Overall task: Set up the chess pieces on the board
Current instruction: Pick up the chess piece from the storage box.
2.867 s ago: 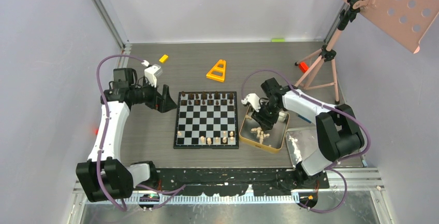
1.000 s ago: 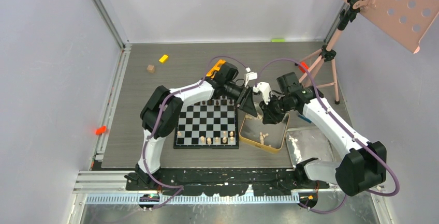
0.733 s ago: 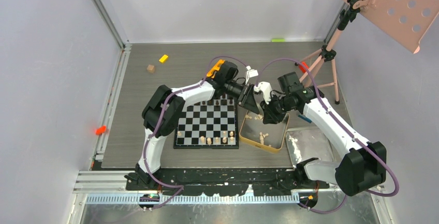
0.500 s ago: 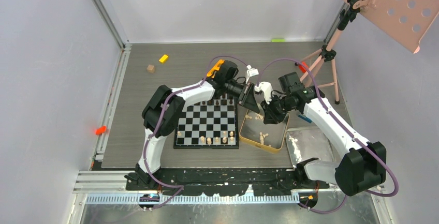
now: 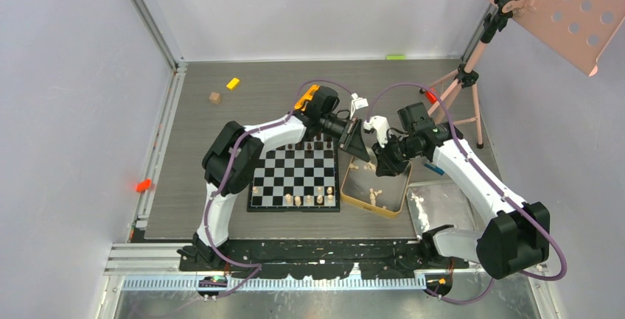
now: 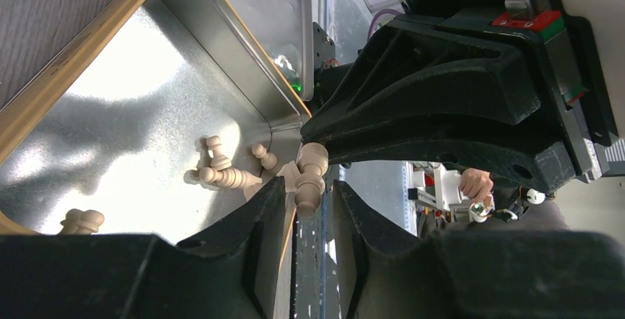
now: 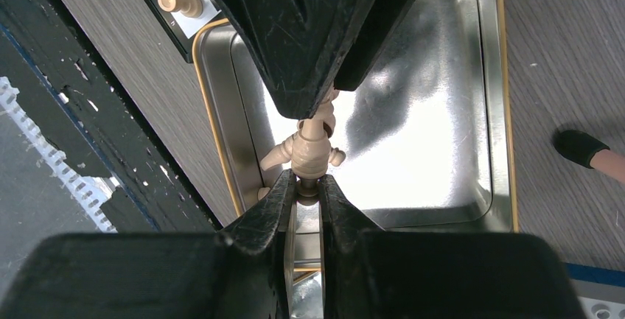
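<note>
Above the gold tin [image 5: 402,190] my two grippers meet tip to tip. The right gripper [image 7: 308,180] is shut on the thin end of a pale chess piece [image 7: 311,149]. The left gripper [image 6: 306,186] has its jaws close round the other end of that pale piece [image 6: 311,172], not yet gripping it. In the top view the left gripper [image 5: 362,154] comes from the left and the right gripper [image 5: 377,161] from the right. Several pale pieces [image 6: 221,175] lie loose in the tin. The board [image 5: 295,175] has pale pieces [image 5: 306,200] on its near row and dark ones [image 5: 291,142] on the far row, partly hidden by my left arm.
A shiny silver tray [image 5: 442,205] lies right of the tin. A pink tripod [image 5: 464,90] stands at the back right, one foot [image 7: 589,153] close to the tin. A brown cube [image 5: 214,98] and a yellow block [image 5: 234,82] sit at the back left.
The left arm swung from the board's left side over to the tin, and the right gripper rose out of the tin with the piece. The left jaws narrowed but have not yet closed on it.
</note>
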You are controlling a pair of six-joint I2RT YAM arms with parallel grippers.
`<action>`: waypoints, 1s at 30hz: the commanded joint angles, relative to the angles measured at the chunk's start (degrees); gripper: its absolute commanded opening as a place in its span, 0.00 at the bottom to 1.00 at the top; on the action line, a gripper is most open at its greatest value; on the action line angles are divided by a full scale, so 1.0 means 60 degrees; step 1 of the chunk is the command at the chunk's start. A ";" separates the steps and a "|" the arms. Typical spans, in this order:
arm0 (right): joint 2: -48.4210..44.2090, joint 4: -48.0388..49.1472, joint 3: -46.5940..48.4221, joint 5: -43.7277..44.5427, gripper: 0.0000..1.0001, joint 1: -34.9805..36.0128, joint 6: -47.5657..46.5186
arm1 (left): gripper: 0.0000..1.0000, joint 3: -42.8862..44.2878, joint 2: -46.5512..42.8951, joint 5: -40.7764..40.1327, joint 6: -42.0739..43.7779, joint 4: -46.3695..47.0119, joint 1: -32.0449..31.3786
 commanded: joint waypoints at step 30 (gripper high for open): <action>0.0416 -0.0492 -0.0441 -0.0135 0.47 -0.1444 -0.0514 | 0.00 0.0747 -0.1228 -0.2240 0.5763 -0.4968 -0.0834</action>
